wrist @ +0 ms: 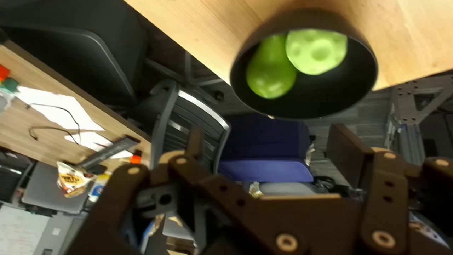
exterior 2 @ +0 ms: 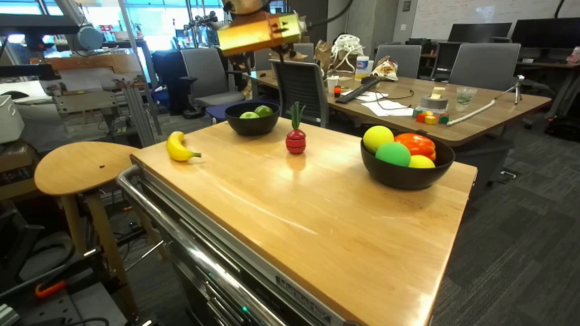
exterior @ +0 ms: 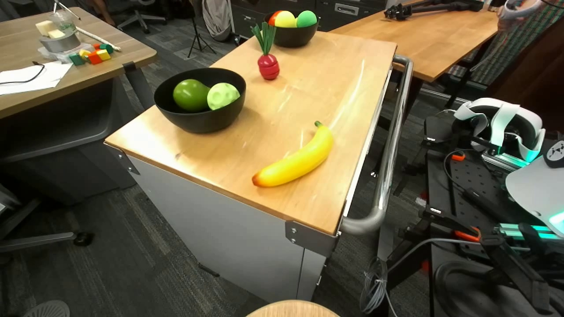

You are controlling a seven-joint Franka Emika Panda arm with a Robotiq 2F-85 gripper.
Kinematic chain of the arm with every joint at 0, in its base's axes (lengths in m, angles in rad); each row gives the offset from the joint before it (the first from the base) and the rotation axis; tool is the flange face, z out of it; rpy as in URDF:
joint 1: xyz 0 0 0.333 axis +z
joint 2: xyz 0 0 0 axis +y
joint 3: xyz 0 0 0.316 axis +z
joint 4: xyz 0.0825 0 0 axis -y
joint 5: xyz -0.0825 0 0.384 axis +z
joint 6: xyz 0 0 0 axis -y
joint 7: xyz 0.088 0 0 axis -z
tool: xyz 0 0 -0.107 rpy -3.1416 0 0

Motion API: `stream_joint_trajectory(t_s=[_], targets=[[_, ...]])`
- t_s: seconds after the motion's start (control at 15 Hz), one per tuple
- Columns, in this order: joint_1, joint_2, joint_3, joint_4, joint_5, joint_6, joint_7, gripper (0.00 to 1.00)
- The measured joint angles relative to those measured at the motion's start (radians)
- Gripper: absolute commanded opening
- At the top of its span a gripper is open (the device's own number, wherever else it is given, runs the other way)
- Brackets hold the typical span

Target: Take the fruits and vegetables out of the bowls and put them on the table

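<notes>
The pincer (wrist: 269, 143) is apart, holding nothing. In the wrist view, the shiny green fruit (wrist: 270, 72) sits in the bowl (wrist: 332, 97), left of the pale fruit (wrist: 316, 52). I guess it's light, hard and slippery: pinch its fat middle.

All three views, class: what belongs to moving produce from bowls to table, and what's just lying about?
Job: end effector, black bowls, pear-shaped fruit, dimpled piece, bell pepper, round green piece, round yellow pieces, banana, radish, tabletop.
Lying about: VR headset, papers, tape roll, coloured blocks.
</notes>
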Motion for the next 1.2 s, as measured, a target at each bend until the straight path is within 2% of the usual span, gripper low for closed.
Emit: stream_joint_trajectory(t_s=[0.13, 0.33, 0.87, 1.0, 1.2], targets=[[0.032, -0.025, 0.038, 0.006, -0.003, -0.039, 0.032, 1.0], [0.047, 0.024, 0.088, 0.027, -0.05, -0.045, 0.156, 1.0], [0.035, 0.261, 0.105, 0.16, -0.189, -0.04, 0.668, 1.0], [0.022, 0.294, 0.122, 0.195, -0.203, -0.042, 0.749, 0.91], [0.013, 0.341, 0.133, 0.234, -0.271, -0.049, 0.9, 0.97]])
